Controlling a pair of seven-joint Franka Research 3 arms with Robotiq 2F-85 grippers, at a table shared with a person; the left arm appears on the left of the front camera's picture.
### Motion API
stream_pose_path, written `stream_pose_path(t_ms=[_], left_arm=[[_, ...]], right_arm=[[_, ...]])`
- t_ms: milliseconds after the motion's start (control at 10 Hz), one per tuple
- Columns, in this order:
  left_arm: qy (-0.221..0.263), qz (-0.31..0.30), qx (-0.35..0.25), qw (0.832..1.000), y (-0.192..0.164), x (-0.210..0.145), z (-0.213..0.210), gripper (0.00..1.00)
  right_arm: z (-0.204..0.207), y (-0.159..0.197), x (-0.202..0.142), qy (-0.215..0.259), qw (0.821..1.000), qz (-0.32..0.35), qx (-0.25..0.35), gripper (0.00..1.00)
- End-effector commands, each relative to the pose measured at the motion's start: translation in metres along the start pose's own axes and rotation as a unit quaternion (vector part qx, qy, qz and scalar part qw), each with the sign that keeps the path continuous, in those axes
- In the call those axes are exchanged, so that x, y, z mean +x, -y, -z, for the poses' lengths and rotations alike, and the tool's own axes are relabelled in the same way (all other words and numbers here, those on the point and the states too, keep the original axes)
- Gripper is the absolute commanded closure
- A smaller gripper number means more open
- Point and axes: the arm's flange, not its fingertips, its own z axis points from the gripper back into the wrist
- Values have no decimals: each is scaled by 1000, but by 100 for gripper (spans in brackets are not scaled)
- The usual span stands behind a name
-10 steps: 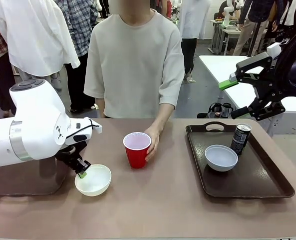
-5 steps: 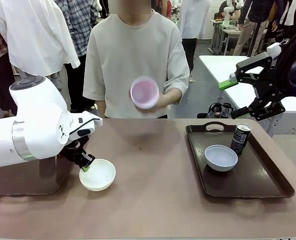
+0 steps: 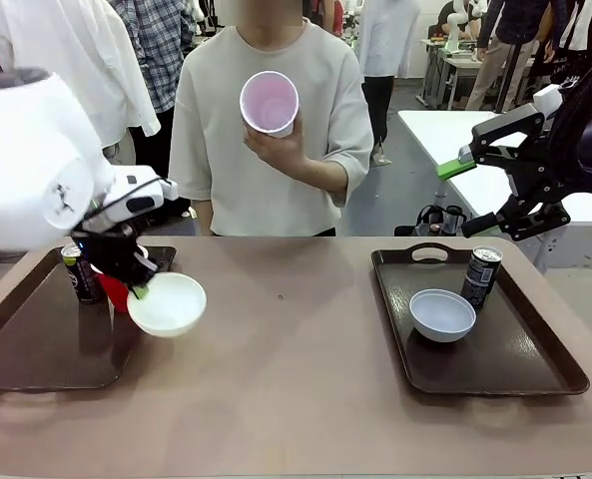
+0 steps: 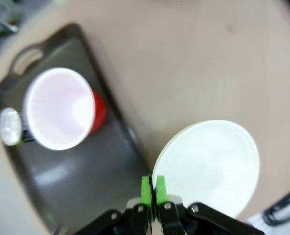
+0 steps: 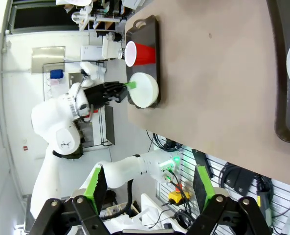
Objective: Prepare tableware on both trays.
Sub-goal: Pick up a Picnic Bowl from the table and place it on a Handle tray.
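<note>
The left gripper (image 3: 136, 289) pinches a white bowl (image 3: 167, 303) by its rim, hanging above the inner edge of the left tray (image 3: 36, 349); held so thinly, it could slip or clip the red cup (image 4: 61, 108) beside the soda can (image 3: 80, 272). At three o'clock, the right tray (image 3: 495, 369) holds a bowl (image 3: 442, 314) and can (image 3: 481, 276). Farther off, the right gripper (image 3: 475, 190) hangs spread; a person's hand (image 3: 276, 140) lifts another cup (image 3: 269, 102).
</note>
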Motion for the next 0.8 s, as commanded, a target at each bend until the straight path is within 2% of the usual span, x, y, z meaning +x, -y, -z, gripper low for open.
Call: stream_pose_path(t_ms=[0, 300, 700], left_arm=[[-13, -8, 15, 1000, 7, 7, -31, 100], [-25, -27, 22, 999, -11, 9, -28, 100], [-52, -56, 22, 997, -68, -6, -17, 100]], right_arm=[[-1, 1, 3, -7, 1000, -9, 3, 8], [-1, 1, 3, -7, 1000, -9, 3, 8], [-1, 1, 3, -7, 1000, -9, 3, 8]])
